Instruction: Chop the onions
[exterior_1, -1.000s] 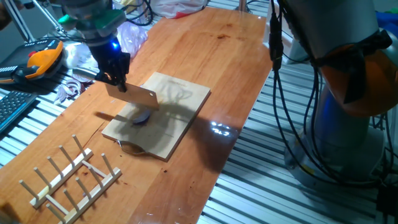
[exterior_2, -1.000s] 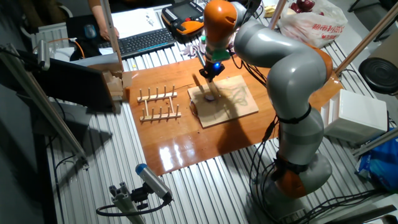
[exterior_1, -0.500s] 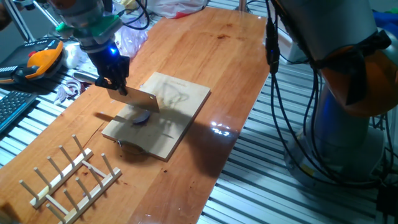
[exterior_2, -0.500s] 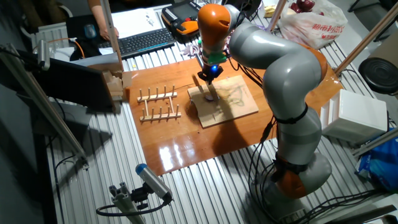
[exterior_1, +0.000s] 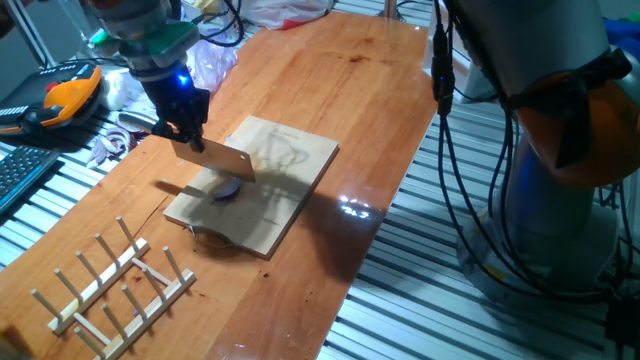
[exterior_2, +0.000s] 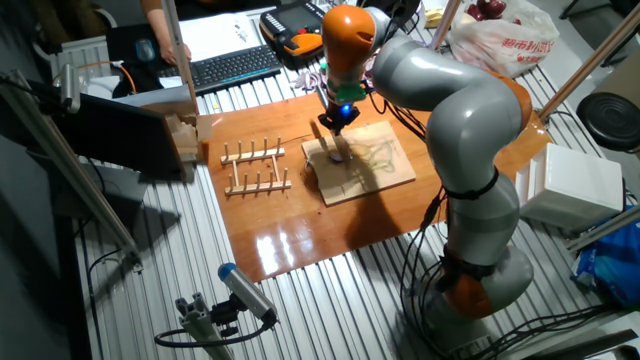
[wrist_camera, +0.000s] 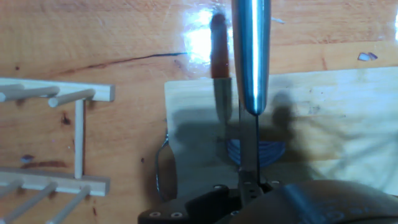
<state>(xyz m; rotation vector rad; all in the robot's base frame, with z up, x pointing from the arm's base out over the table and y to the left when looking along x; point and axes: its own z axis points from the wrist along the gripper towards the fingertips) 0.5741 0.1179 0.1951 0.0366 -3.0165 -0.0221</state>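
The gripper (exterior_1: 188, 128) is clamped on the blade of a knife (exterior_1: 213, 155) near its handle, the blade held flat-sided and slanting down over the near-left part of the cutting board (exterior_1: 290, 165). Compared with half a second ago the arm has barely moved: in the one fixed view the hand sits in about the same place and the blade hangs at about the same height above the board. A full second ago the blade was in about the same place, so the change since then is very small.

The onion (exterior_1: 229, 188) lies on the board just under the blade's lower edge, a small purple piece in the knife's shadow (whether steel touches it cannot be told from here). It has stayed where it was in the earlier frames. From the hand view the onion (wrist_camera: 256, 150) shows as a purple patch on either side of the thin blade edge (wrist_camera: 249, 140), with the knife's shiny handle (wrist_camera: 251, 56) running up the frame.

The wooden peg rack (exterior_1: 115, 285) stands on the table (exterior_1: 340, 90) near the board's left end, unmoved.
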